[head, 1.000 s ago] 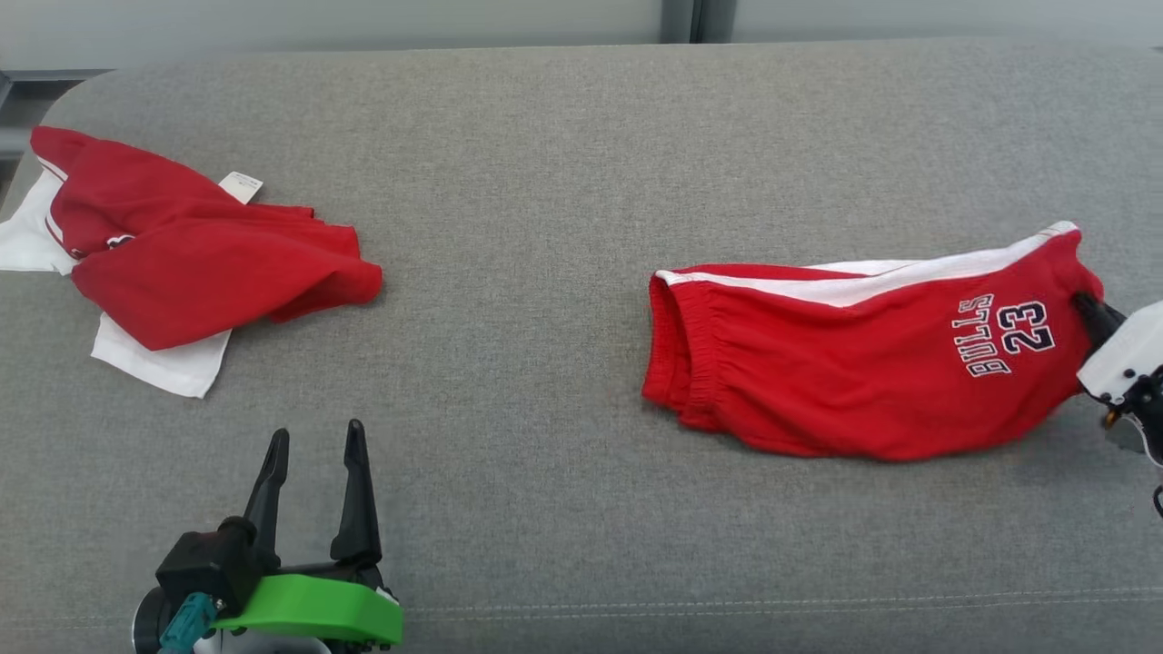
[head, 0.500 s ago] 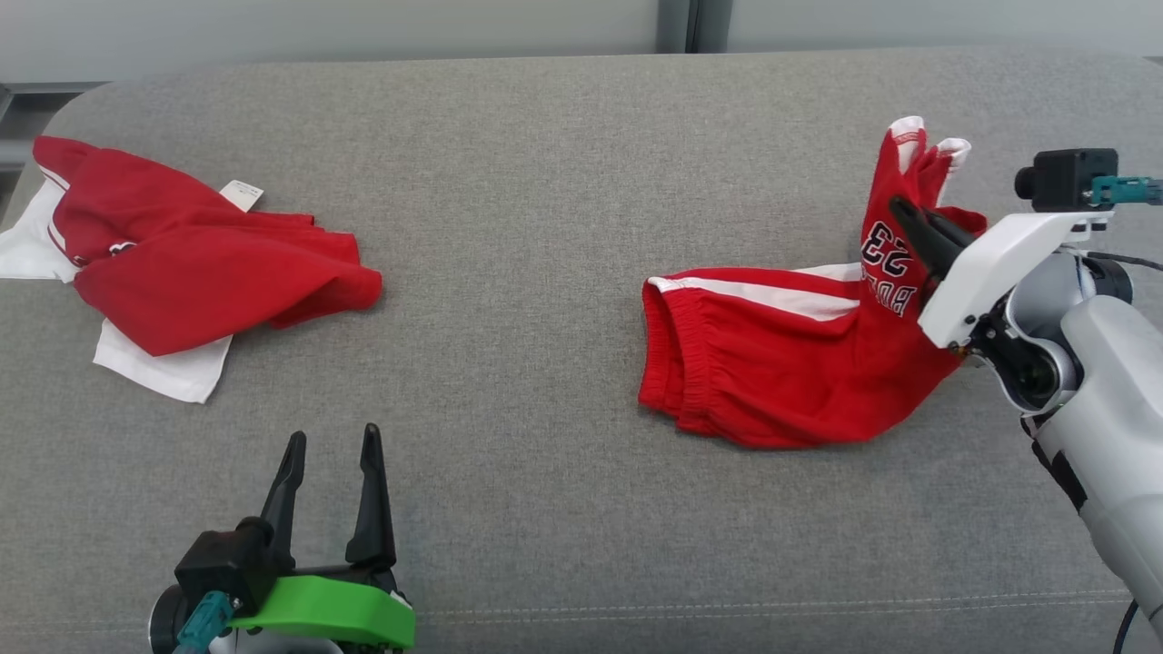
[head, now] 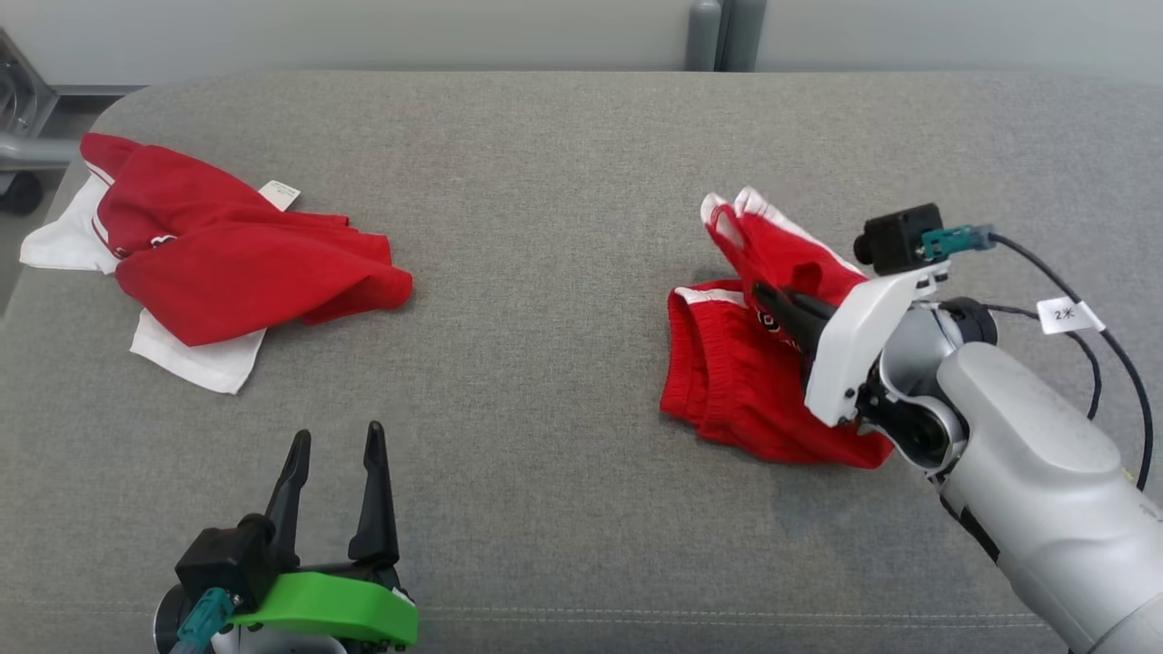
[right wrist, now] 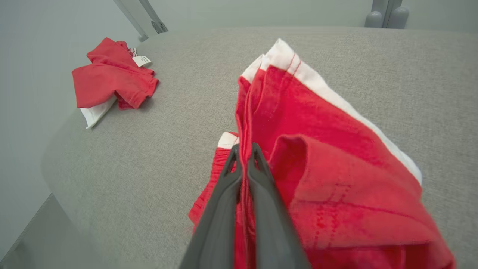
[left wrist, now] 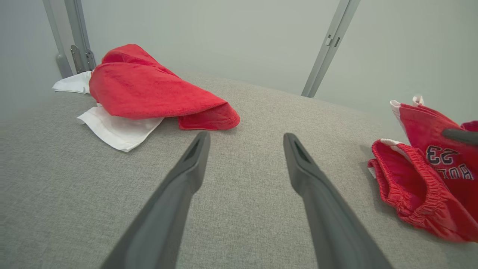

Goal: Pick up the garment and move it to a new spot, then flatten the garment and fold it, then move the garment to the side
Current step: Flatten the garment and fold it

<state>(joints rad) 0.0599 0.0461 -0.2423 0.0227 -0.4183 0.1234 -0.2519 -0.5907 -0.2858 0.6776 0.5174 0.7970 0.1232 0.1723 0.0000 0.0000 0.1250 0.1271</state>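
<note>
Two garments are seen on the grey fabric-covered worktop [head: 545, 227] and two tools are counted, one on each arm. The task's garment, a pair of red jersey shorts with white side stripes and a dark "23" print [head: 736, 400] [left wrist: 418, 186] [right wrist: 317, 168], is placed right of centre. Its elastic waistband end is laid on the worktop with the opening turned toward the robot's left, while its leg end is lifted off the surface and carried over the lower part. The second garment, a crumpled red and white cloth piece [head: 236, 263] [left wrist: 149, 93] [right wrist: 112, 78] with a small white label [head: 279, 193], is left well apart at the far left of the worktop. The right tool [head: 768, 295] [right wrist: 245, 147] is pinched tight on a fold of the shorts' raised leg, with the white-trimmed hem standing up beyond the fingertips. The right arm's pale forearm is brought in from the lower right of the head view, the wrist is bent and the fingers are aimed up and toward the robot's left. The left tool [head: 337, 434] [left wrist: 246, 136] is held wide apart with nothing between its fingers, near the worktop's front edge, with the fingers pointed away from the robot
</note>
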